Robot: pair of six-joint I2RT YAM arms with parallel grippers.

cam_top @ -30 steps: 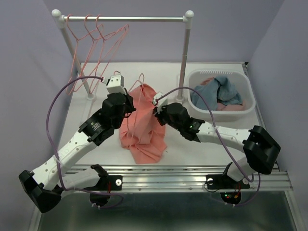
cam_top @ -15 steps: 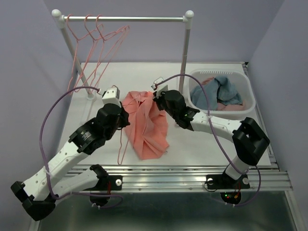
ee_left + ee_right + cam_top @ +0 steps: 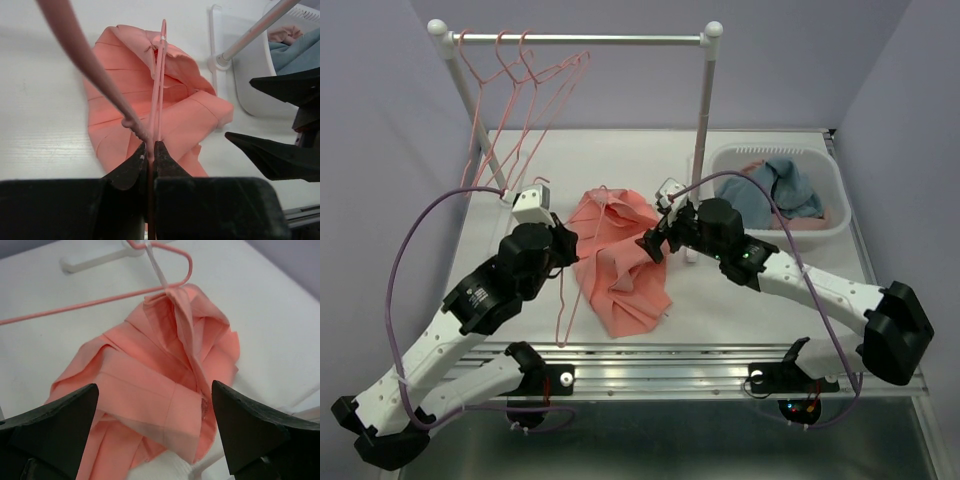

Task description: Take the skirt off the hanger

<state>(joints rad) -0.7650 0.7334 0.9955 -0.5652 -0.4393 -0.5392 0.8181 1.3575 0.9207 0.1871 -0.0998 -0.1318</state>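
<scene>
The pink skirt (image 3: 620,262) lies crumpled on the white table, its waistband still threaded by the thin pink hanger (image 3: 566,315). My left gripper (image 3: 568,258) is at the skirt's left edge, shut on the hanger wire (image 3: 159,75); in the left wrist view the jaws (image 3: 150,148) pinch it tight. My right gripper (image 3: 658,238) hovers at the skirt's right edge, open. In the right wrist view its fingertips (image 3: 155,390) stand wide apart above the skirt (image 3: 150,385), holding nothing. The hanger's hook (image 3: 186,265) sticks up by my left gripper.
A white clothes rack (image 3: 703,130) spans the back of the table, with several pink hangers (image 3: 520,80) on its left end. A white basket (image 3: 825,225) of blue and pink clothes sits at the right, just beyond my right arm.
My right gripper has opened, let go of the skirt and risen a little. My left gripper has pulled the hanger towards the near left. The skirt has settled on the table.
</scene>
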